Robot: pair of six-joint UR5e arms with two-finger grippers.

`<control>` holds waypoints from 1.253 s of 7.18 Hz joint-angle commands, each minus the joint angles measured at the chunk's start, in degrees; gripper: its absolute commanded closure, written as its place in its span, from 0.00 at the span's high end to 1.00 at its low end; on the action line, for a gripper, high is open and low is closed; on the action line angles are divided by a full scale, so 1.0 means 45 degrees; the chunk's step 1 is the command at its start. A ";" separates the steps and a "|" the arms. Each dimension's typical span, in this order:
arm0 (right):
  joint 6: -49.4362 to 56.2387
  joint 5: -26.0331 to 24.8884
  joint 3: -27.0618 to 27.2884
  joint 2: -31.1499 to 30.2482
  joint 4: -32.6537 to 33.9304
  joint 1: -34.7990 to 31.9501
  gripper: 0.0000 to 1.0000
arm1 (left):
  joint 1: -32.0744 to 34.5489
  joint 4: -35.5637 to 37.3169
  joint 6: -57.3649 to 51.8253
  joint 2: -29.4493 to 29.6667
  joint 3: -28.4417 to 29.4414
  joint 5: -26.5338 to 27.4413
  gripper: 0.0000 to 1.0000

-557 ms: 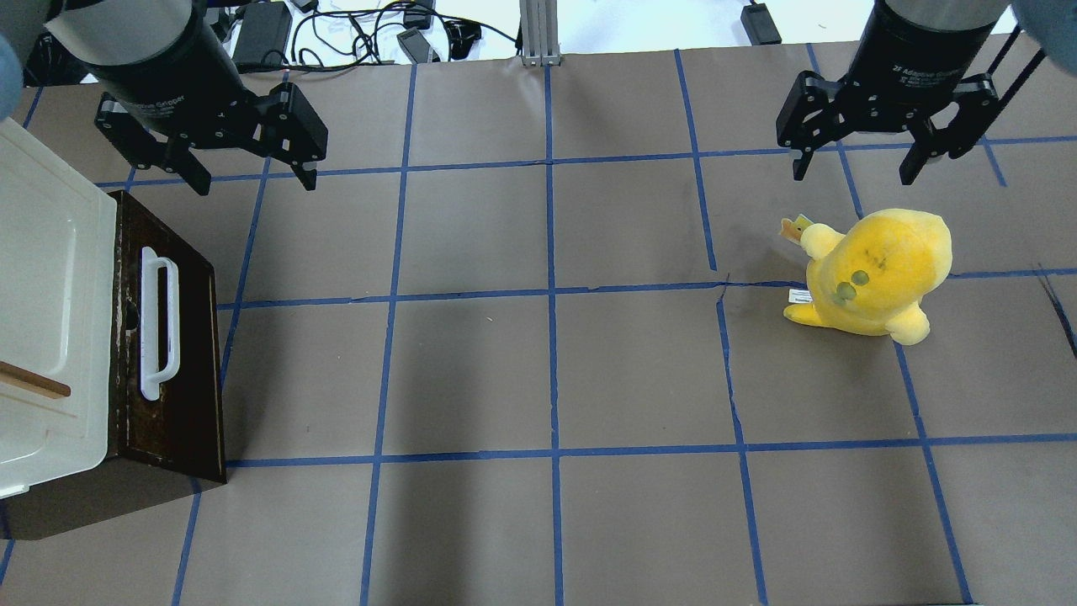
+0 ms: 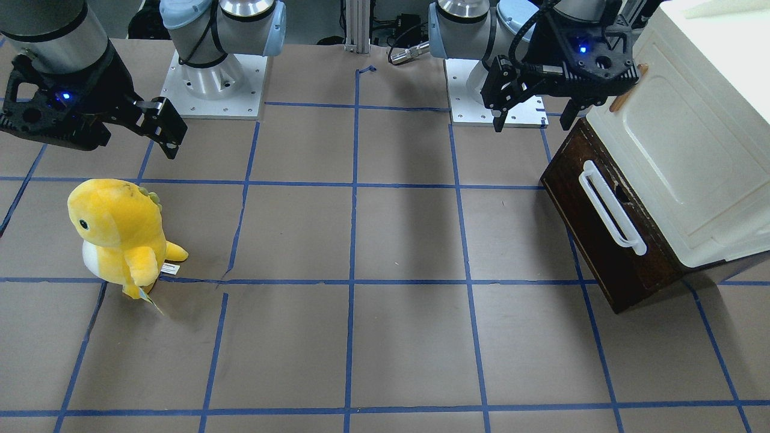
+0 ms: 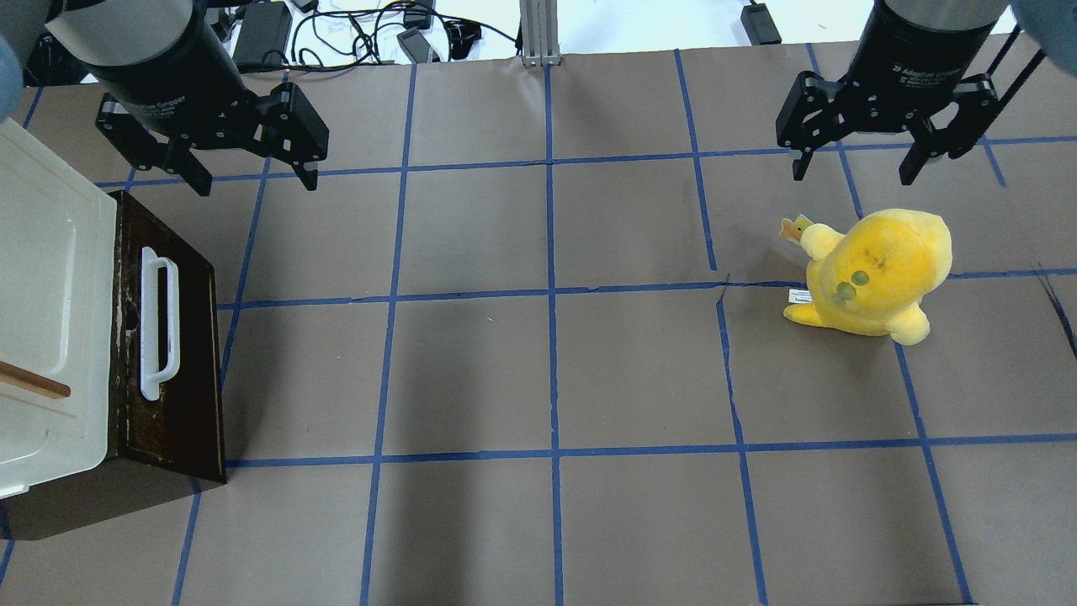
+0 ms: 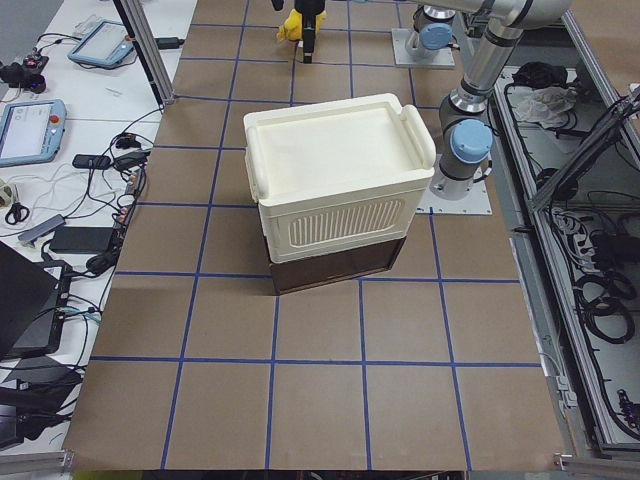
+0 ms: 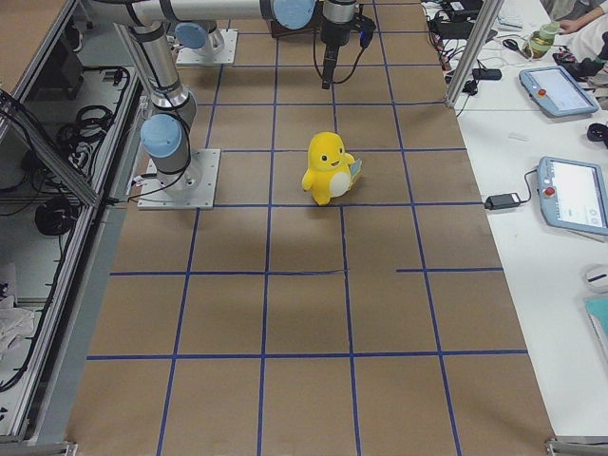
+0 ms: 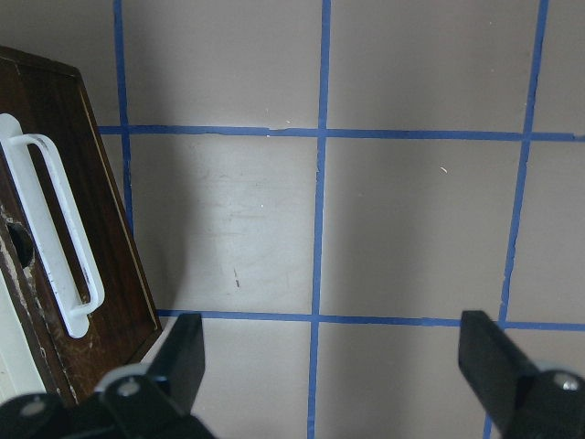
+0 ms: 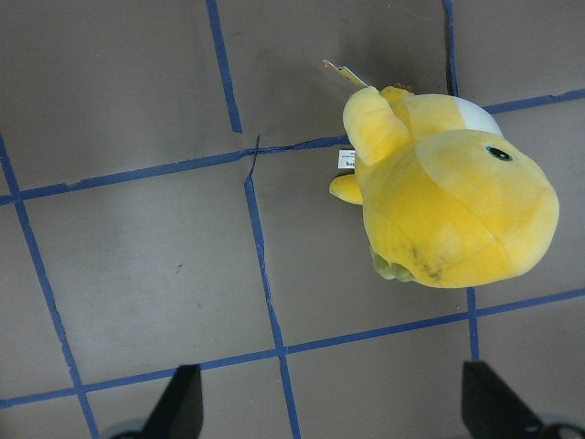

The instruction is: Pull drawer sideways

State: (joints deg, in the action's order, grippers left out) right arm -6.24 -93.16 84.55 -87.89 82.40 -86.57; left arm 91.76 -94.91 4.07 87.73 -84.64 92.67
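Beneath the cream cabinet (image 3: pixel 50 278), the drawer (image 3: pixel 189 337) hides its inside; left claw (image 3: pixel 257 181) and right claw (image 3: pixel 852 175) gape wide.

Four high fixed views, two close wrist views, one shared table (image 3: pixel 471 370).

Dark brown drawer (image 3: pixel 172 353), long white bar handle (image 3: pixel 158 323), shut beneath cream cabinet, table's left end

drawer (image 3: pixel 198 379): counting 1
cream cabinet (image 3: pixel 50 252): counting 1
yellow plush (image 3: pixel 883 269): counting 1
tools: counting 2, left tool (image 3: pixel 256 183), right tool (image 3: pixel 851 175)
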 commanded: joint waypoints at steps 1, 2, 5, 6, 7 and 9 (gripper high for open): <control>0.0000 0.0000 0.0000 0.0000 0.0008 0.0000 1.00 | 0.0000 -0.0022 0.0071 0.0017 0.0000 0.0011 1.00; 0.0000 0.0000 0.0000 0.0000 0.0008 0.0000 1.00 | 0.0000 -0.0022 0.0110 -0.0002 0.0000 0.0031 1.00; 0.0000 0.0000 0.0000 0.0000 0.0008 0.0000 1.00 | 0.0368 -0.0725 0.0753 0.0192 0.0039 0.0632 1.00; 0.0000 0.0000 0.0000 0.0000 0.0008 0.0000 1.00 | 0.0951 -0.0570 0.1142 0.0580 0.0039 0.1081 1.00; 0.0000 0.0000 0.0000 0.0000 0.0008 0.0019 1.00 | 0.1440 -0.0569 0.1745 0.1164 0.0020 0.2110 1.00; 0.0000 0.0000 0.0000 0.0000 0.0008 0.0000 1.00 | 0.2494 -0.0550 0.2410 0.2180 -0.0639 0.3988 1.00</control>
State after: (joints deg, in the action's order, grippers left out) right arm -6.24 -93.16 84.55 -87.89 82.44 -86.55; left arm 99.98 -97.58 12.51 94.72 -85.33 105.66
